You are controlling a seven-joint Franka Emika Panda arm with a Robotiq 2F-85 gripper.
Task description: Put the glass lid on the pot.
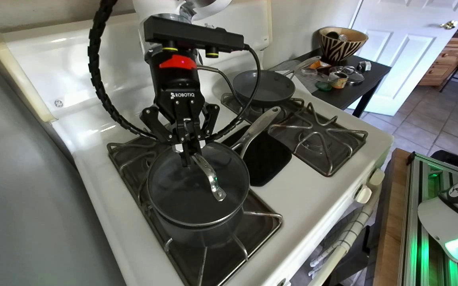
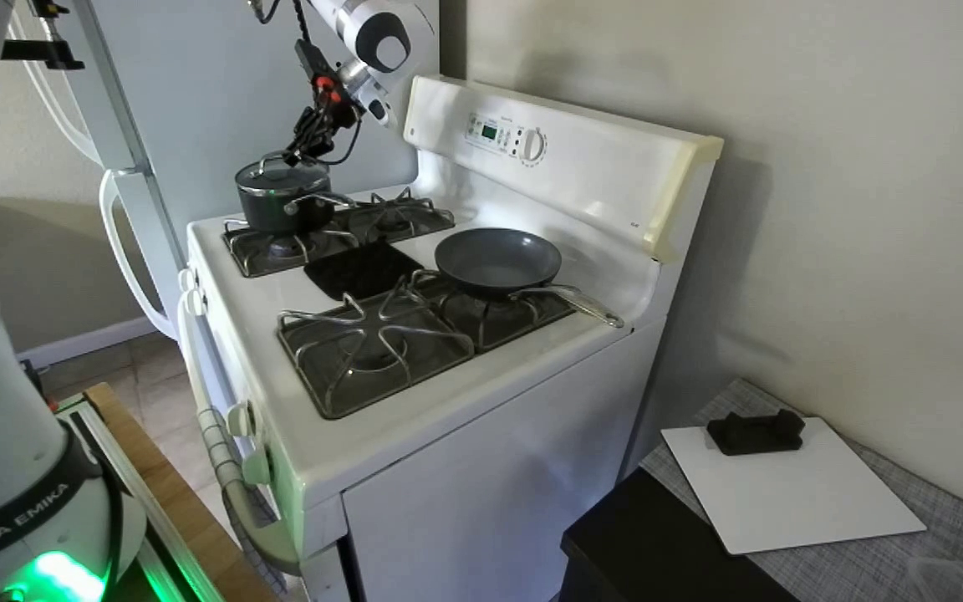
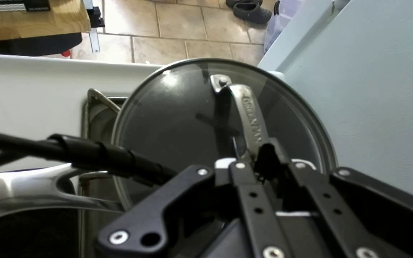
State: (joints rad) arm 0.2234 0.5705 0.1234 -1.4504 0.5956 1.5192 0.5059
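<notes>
The glass lid (image 1: 173,190) lies level on the pot (image 1: 205,234), its rim along the pot's rim. In an exterior view the lid (image 2: 281,177) also sits on top of the dark pot (image 2: 272,209). In the wrist view the lid (image 3: 170,118) fills the middle, with its silvery handle (image 3: 251,111) running toward my fingers. My gripper (image 1: 188,158) is at one end of that handle, fingers close together on either side of it. In the wrist view the fingertips (image 3: 260,148) flank the handle; it looks gripped. The pot's long handle shows in the wrist view (image 3: 9,190).
A grey frying pan (image 1: 264,85) stands on a back burner. A black mat (image 1: 266,159) lies between the burners. The fridge (image 3: 371,89) stands close beside the pot. A black cable (image 3: 84,154) hangs by the gripper. A side table (image 1: 372,75) holds a bowl and small items.
</notes>
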